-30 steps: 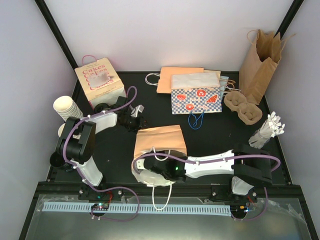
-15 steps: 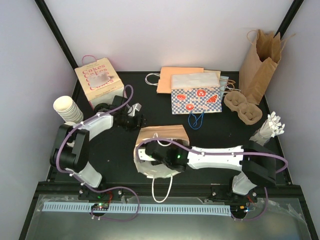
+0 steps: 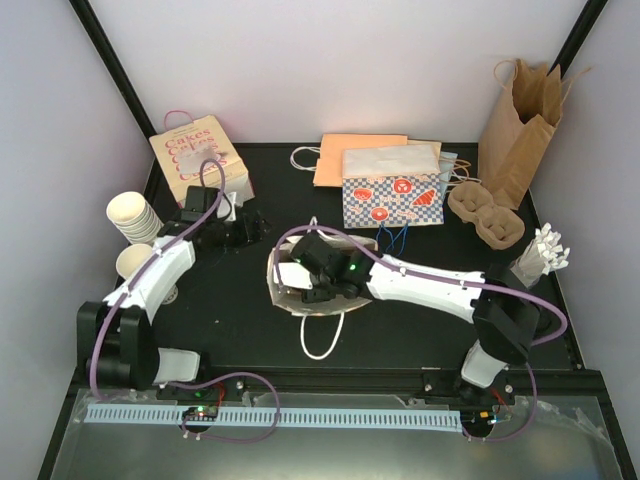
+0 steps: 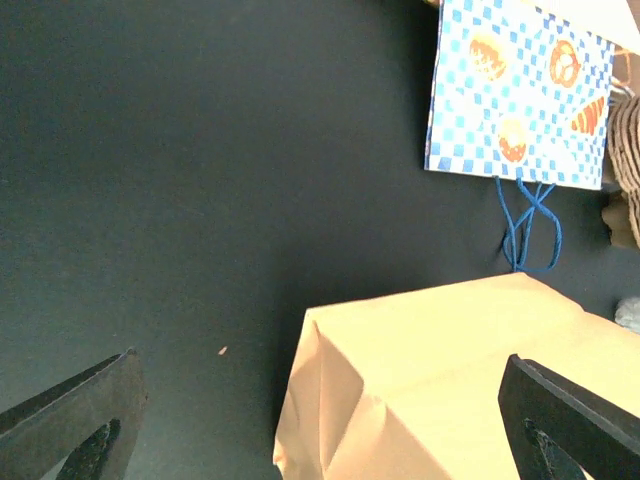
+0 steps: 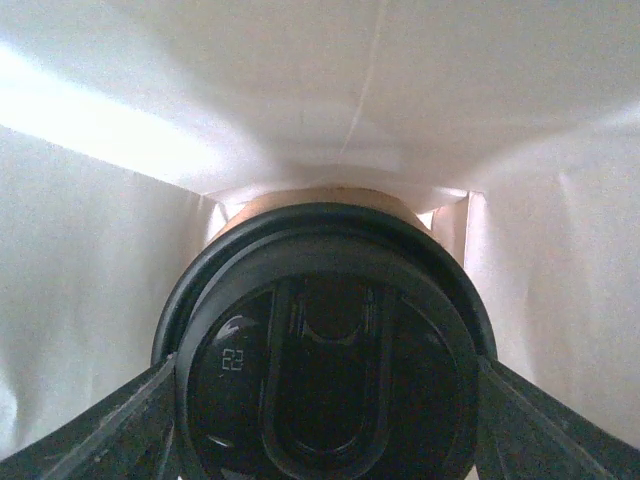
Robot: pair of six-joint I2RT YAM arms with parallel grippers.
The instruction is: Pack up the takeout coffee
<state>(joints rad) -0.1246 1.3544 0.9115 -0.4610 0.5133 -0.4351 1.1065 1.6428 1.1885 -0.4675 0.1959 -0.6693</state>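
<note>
Clamping the takeout coffee [image 5: 325, 340] on both sides, my right jaws hold it inside the paper bag [image 4: 450, 380] for packing; my left jaws gape empty nearby.

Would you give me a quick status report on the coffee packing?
Left gripper open, empty. Right gripper shut on takeout coffee, inside paper bag. No obstruction visible in bag.
</note>
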